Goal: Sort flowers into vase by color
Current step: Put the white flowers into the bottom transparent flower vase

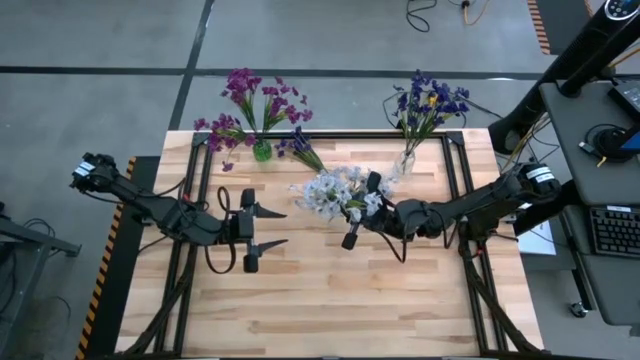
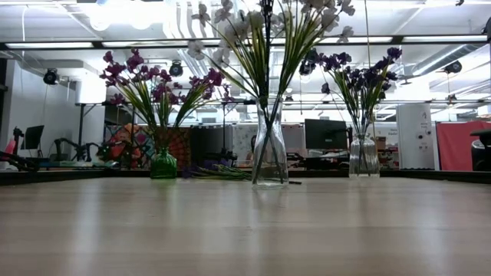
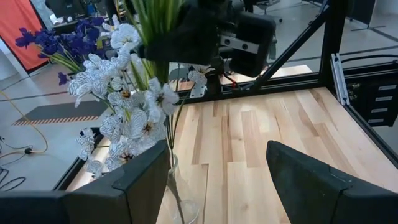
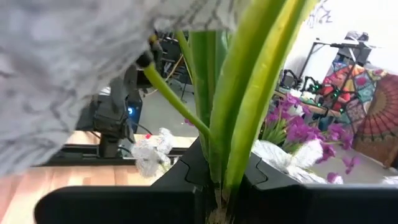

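Worktop (image 1: pixel 330 300): pale wooden slats in a black frame, seen from above.

Green vase (image 1: pixel 262 151): small, at the far edge toward the left. Holds the magenta-purple flowers (image 1: pixel 250 105), spread wide.

Clear vase, far right (image 1: pixel 405 163): holds the blue-violet flowers (image 1: pixel 430 103).

Clear vase, centre (image 2: pixel 270 157): stands between the other two and nearer the camera in the low view. Holds the white-lavender flowers (image 1: pixel 335 192); their stems rise out of its neck.

Loose spray (image 1: pixel 300 148): one blue-violet spray lying flat on the worktop just beside the green vase.

Right gripper (image 1: pixel 362 211): reaches in from the right to the white-lavender bunch at the centre vase. Jaws clenched on green stems of the white-lavender flowers, as the right wrist view shows, with the stems pinched between the dark fingers (image 4: pixel 186 168).

Left gripper (image 1: pixel 268 227): over bare worktop left of centre, apart from every flower. Jaws released and standing wide, holding nothing, pointed toward the centre vase.
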Tool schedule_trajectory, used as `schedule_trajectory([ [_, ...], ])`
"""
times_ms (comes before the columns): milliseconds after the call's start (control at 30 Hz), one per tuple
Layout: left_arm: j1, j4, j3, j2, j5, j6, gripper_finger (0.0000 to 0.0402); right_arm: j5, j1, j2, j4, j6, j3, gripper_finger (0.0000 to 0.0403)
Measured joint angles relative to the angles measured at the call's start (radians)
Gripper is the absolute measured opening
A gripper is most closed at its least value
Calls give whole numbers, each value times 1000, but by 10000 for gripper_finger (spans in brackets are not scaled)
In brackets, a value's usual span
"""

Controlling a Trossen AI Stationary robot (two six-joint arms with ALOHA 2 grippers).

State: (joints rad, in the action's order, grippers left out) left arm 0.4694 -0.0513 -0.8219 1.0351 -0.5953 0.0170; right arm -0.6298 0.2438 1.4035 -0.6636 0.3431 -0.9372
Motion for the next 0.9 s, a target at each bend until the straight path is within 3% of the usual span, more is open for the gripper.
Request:
schedule_trajectory([
  [667, 0, 6, 0, 0, 0, 0, 251, -93, -7, 0, 16, -112, -2, 25],
  [900, 0, 6, 0, 0, 0, 0, 251, -105, -7, 0, 31, -145, -4, 68],
])
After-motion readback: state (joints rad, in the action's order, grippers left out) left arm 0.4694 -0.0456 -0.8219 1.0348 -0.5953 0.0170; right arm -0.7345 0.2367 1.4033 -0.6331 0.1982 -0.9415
